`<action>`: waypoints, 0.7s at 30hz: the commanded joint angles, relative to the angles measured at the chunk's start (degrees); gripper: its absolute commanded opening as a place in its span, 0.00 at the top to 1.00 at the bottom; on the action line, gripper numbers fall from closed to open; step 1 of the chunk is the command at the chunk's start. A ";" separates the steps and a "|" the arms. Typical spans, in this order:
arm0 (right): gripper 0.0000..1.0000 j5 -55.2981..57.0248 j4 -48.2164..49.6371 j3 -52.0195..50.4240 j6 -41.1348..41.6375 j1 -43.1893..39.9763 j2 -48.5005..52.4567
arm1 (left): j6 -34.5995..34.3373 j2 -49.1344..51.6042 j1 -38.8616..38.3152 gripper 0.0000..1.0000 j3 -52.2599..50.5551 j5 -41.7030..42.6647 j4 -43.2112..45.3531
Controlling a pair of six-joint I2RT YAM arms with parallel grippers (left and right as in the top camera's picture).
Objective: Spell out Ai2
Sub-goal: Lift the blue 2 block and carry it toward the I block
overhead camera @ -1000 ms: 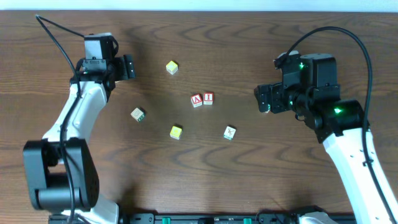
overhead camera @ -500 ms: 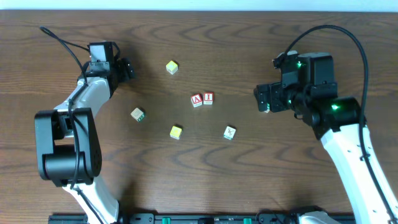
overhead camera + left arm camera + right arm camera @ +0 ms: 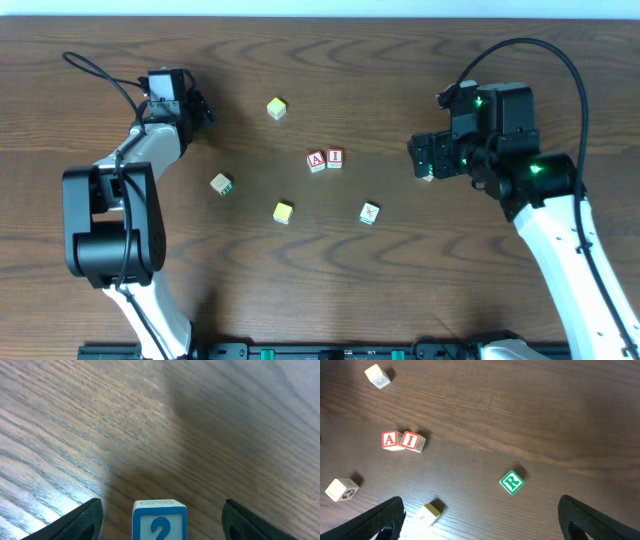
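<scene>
The red-framed "A" cube point(image 3: 317, 161) and the red-framed "I" cube point(image 3: 335, 157) sit side by side, touching, at the table's middle. They also show in the right wrist view, "A" point(image 3: 390, 440) and "I" point(image 3: 411, 441). The blue-framed "2" cube point(image 3: 160, 522) stands on the table between my left gripper's fingers point(image 3: 162, 505), which are open and apart from it. In the overhead view the left gripper point(image 3: 200, 108) is at the far left and hides that cube. My right gripper point(image 3: 420, 160) is open and empty at the right, its fingers point(image 3: 485, 525) wide apart.
A yellow cube point(image 3: 277, 108) lies at the back. Another yellow cube point(image 3: 283, 211) lies in front of the pair. A green-marked cube point(image 3: 222, 184) is at the left. A green "R" cube point(image 3: 369, 213) point(image 3: 512, 482) is at the front right.
The left arm has folded into a new pose and its gripper has come down toward the table. The right arm has barely moved. No cube has moved.
</scene>
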 commanded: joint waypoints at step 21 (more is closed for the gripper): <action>0.03 0.61 1.27 0.00 0.00 -0.48 0.17 | -1.33 1.09 0.24 0.48 1.60 -0.98 -2.01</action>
